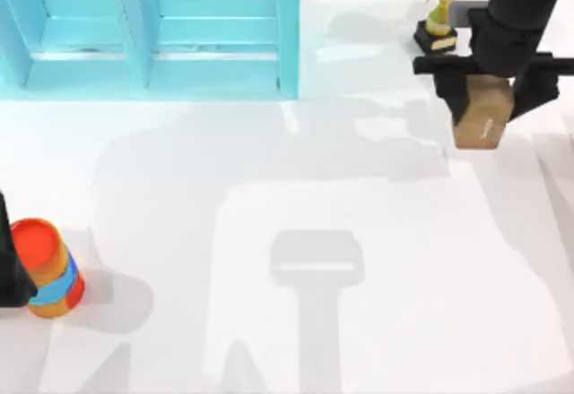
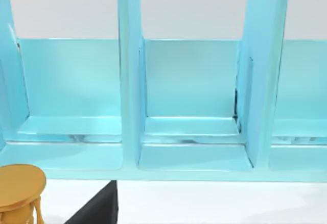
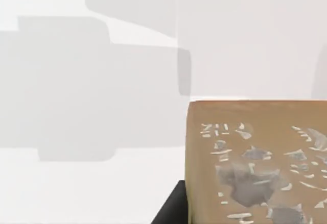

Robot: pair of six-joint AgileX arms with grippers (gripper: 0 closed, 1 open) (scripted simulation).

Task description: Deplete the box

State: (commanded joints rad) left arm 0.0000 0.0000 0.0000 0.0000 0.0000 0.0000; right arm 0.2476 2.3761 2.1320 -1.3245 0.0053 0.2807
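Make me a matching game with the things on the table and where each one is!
Things:
1. brown cardboard box
2. gold trophy on a black base
3. orange and blue striped can
4. light blue shelf with compartments

Places:
A. top view's far left corner
B. near left edge of the table
C. between the fingers of the right end effector
D. far right, standing just beside the right arm

Pairs: 1-C, 2-D, 3-B, 4-A
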